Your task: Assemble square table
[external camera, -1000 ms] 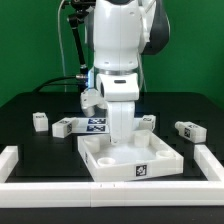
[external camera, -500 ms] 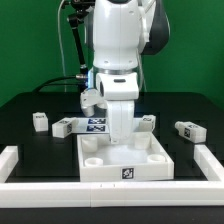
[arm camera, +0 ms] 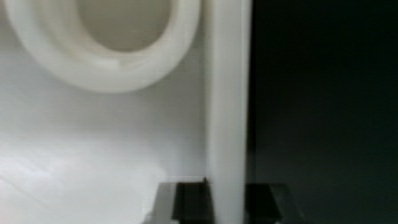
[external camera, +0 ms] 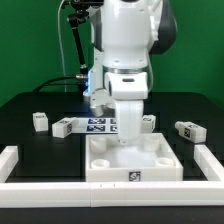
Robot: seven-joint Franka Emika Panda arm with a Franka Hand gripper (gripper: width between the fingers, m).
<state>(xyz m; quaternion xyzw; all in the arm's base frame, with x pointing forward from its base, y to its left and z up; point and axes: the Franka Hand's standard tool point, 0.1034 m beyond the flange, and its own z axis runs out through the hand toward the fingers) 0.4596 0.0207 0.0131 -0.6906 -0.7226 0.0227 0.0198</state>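
White top (external camera: 105, 170) sits near you, just behind the rail (external camera: 10, 158), sockets up to take legs. Your gripper (external camera: 127, 142) stands straight down on its far rim, fingers (arm camera: 187, 205) nearly closed astride that wall, seemingly pinching it to drag the top. Beyond, loose legs (external camera: 40, 121) flank the marker board (external camera: 97, 124).

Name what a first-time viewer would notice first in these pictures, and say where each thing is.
The big white arm fills the middle of the exterior view, bent down onto the square tabletop at front centre. In the wrist view the tabletop's raised rim runs between the fingers of the pincer, beside a round socket.
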